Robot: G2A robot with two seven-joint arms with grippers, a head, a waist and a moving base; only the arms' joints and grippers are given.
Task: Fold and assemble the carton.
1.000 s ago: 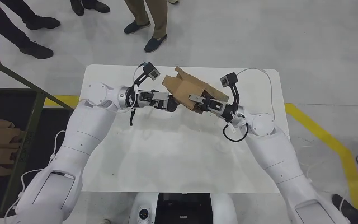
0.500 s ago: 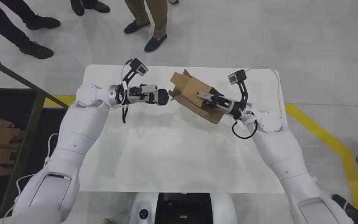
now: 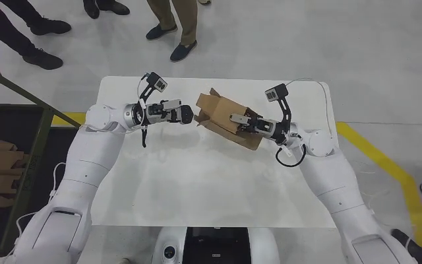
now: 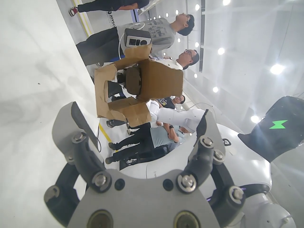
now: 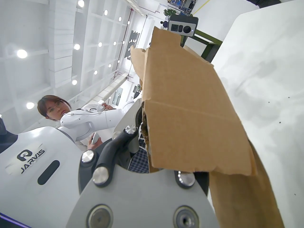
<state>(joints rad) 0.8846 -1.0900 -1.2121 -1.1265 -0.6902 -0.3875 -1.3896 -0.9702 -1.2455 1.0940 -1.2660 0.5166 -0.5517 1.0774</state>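
The right gripper's fingers clamp 1 wall of the brown corrugated carton, holding it tilted over the white table near the middle of its far edge. The carton's end flaps splay open with ragged edges, facing the left gripper, whose 2 fingers stand apart and empty just beside it.

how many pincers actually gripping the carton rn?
1. The right pincer is shut on the carton; the left pincer is open, just beside the carton's flaps, not touching it.
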